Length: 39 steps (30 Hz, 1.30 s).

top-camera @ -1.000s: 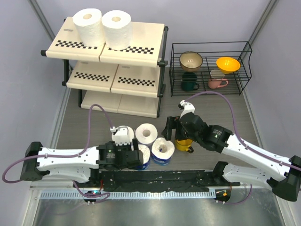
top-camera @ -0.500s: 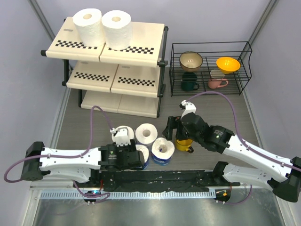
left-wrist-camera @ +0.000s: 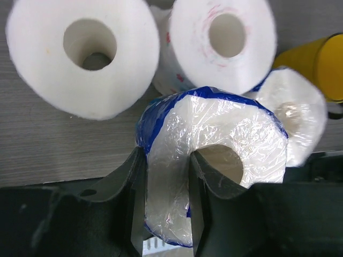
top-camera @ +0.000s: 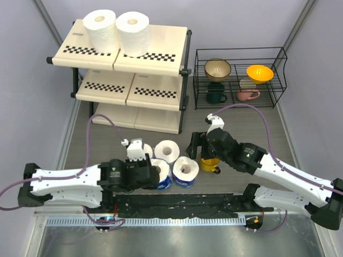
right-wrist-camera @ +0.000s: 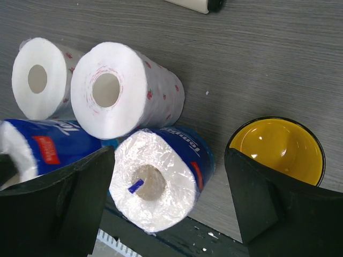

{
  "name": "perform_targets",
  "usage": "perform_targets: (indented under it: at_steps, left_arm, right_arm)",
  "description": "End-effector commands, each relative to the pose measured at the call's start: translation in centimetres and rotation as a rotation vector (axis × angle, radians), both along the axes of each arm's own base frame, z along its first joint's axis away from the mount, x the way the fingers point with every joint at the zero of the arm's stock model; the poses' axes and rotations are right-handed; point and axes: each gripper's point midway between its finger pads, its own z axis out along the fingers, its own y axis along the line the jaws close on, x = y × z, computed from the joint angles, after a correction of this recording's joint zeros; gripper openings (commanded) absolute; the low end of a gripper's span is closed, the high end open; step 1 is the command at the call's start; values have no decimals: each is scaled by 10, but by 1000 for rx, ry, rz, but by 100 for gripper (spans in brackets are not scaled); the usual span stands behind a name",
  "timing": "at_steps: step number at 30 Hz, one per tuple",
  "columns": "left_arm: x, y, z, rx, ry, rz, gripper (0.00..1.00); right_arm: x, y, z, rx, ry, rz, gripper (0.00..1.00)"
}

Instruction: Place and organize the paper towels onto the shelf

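Your L gripper [left-wrist-camera: 167, 156] is clenched on a blue-wrapped white paper towel roll [left-wrist-camera: 230, 134], w/ one finger in its hollow core & the other outside. Two bare white rolls [left-wrist-camera: 43, 69] sit just beside it on the grey table [top-camera: 96, 139]. Your R gripper [right-wrist-camera: 170, 155] hangs released over a second blue-wrapped roll [right-wrist-camera: 155, 179] & a yellow mug [right-wrist-camera: 276, 147]. Two more bare rolls [top-camera: 102, 35] stand on the top board of the cream checkered-strip shelf [top-camera: 161, 45].
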Motion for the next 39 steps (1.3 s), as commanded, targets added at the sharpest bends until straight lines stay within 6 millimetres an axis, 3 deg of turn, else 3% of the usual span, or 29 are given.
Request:
perform_targets:
  at_steps: [1, 8, 12, 15, 16, 19, 24, 25, 27, 28, 30, 31, 39]
  left_arm:
    - [22, 6, 77, -132, -165, 38, 27]
    - [54, 50, 146, -203, -424, 182, 26]
    - [77, 70, 180, -126, -570, 263, 24]
    - [100, 69, 202, -72, -590, 270, 26]
    - [105, 60, 204, -92, -572, 231, 26]
    - [133, 69, 226, -75, -608, 282, 27]
    - [170, 88, 240, -27, -614, 343, 28]
    - [180, 101, 243, -24, -619, 392, 28]
    - [191, 106, 245, -42, -615, 390, 28]
    - [199, 121, 248, -40, -624, 438, 28]
    - [209, 126, 252, -52, -621, 440, 28]
    - [215, 138, 253, -48, -622, 473, 28]
    - [255, 150, 266, -85, -644, 491, 28]
  right_arm:
    - [4, -1, 19, 34, -45, -23, 90]
    - [4, -3, 18, 30, -46, -30, 90]
    - [5, -2, 14, 18, -37, -29, 90]
    - [5, -1, 14, 18, -34, -26, 90]
    - [5, -1, 13, 16, -33, -29, 90]
    - [6, -2, 14, 17, -36, -33, 90]
    - [4, -5, 13, 15, -37, -39, 90]
    - [4, -6, 12, 12, -36, -40, 90]
    - [3, -8, 12, 10, -37, -41, 90]
    - [3, -9, 12, 12, -38, -45, 90]
    - [3, -10, 12, 11, -39, -46, 90]
    - [2, -11, 13, 11, -40, -45, 90]
    - [1, -18, 15, 3, -48, -54, 90]
